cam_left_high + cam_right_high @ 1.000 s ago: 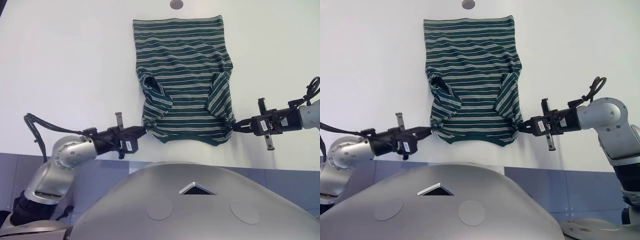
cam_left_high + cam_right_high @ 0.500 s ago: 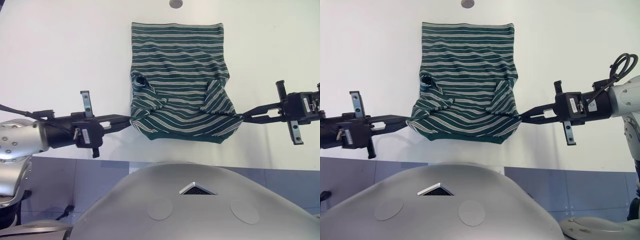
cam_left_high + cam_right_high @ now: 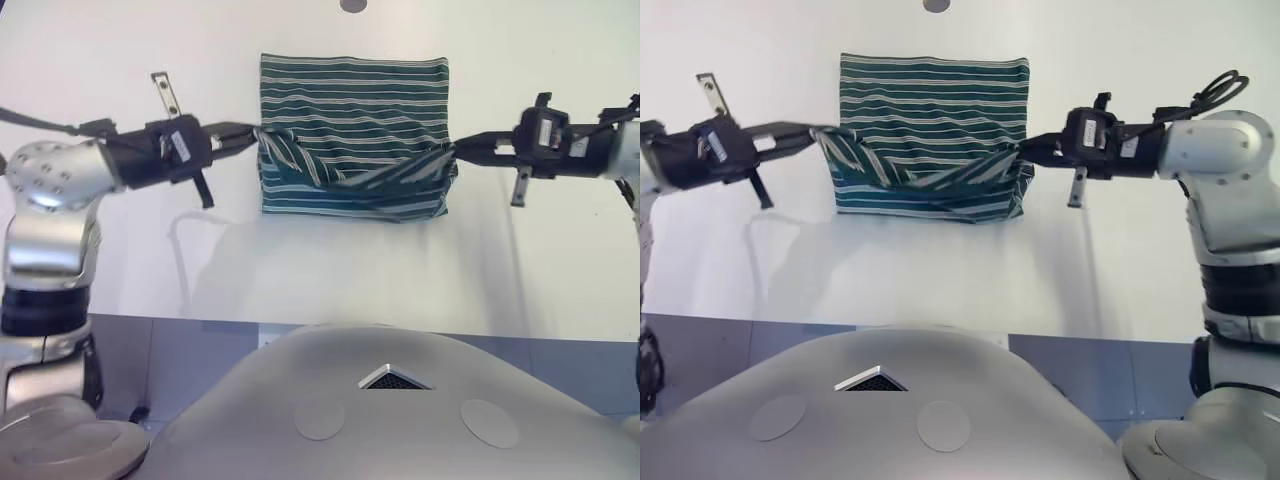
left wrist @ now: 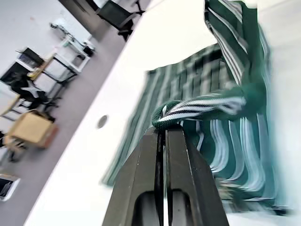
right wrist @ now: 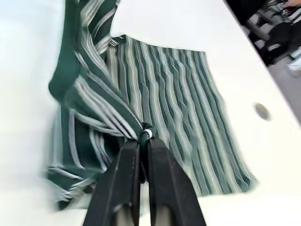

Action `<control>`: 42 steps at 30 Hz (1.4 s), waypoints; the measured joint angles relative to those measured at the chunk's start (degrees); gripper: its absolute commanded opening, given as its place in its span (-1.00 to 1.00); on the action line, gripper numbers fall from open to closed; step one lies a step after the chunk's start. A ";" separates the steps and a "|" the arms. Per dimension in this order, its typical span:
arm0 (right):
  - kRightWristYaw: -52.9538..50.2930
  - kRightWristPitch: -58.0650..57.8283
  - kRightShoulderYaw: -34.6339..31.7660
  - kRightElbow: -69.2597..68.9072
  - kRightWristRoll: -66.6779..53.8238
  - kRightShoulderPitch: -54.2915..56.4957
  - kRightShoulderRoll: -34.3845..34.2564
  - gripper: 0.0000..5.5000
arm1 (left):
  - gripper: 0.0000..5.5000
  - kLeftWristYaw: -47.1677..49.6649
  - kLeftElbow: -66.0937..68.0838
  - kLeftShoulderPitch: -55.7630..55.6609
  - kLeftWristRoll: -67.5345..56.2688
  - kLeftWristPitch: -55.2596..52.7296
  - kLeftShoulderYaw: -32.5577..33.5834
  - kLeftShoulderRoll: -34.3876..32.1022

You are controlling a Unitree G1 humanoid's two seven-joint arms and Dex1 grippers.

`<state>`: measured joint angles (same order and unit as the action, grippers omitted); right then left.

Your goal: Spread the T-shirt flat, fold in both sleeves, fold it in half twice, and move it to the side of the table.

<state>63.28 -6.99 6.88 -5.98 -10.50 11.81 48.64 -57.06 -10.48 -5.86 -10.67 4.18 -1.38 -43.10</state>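
Observation:
A green T-shirt with white stripes lies on the white table, its near part lifted and carried over its far part. My left gripper is shut on the shirt's left corner, and in the left wrist view the pinched cloth bunches at the fingertips. My right gripper is shut on the right corner, as the right wrist view's gripper also has it. The held edge sags between the two grippers above the table.
A small round grey mark sits on the table just beyond the shirt. Bare white tabletop spreads to the left, right and front of the shirt. The table's front edge runs near me.
Both grippers have lifted the shirt's near edge and carried it away from me over the far part, so the shirt now looks about half as long.

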 measured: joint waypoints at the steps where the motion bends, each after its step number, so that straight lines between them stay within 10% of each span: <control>1: -1.26 1.47 1.01 2.96 1.96 1.70 -1.17 -0.99 | -1.00 0.08 3.45 -1.87 0.23 1.28 -0.86 1.09; 15: -29.55 25.11 12.46 67.42 27.32 36.79 -24.83 -0.99 | -1.00 4.46 74.45 -41.78 7.06 17.80 -2.75 15.29; 39: -43.69 21.67 14.88 79.76 37.57 46.44 -32.54 -0.99 | -1.00 22.35 87.00 -49.94 18.73 9.65 -2.82 21.05; 42: -43.87 21.61 15.09 79.92 37.67 46.43 -33.96 -0.73 | -0.82 22.56 87.00 -49.30 18.62 8.64 -2.30 21.09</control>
<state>19.41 14.62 21.97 73.93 27.17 58.24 14.68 -34.50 76.52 -55.17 7.95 12.83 -3.67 -22.02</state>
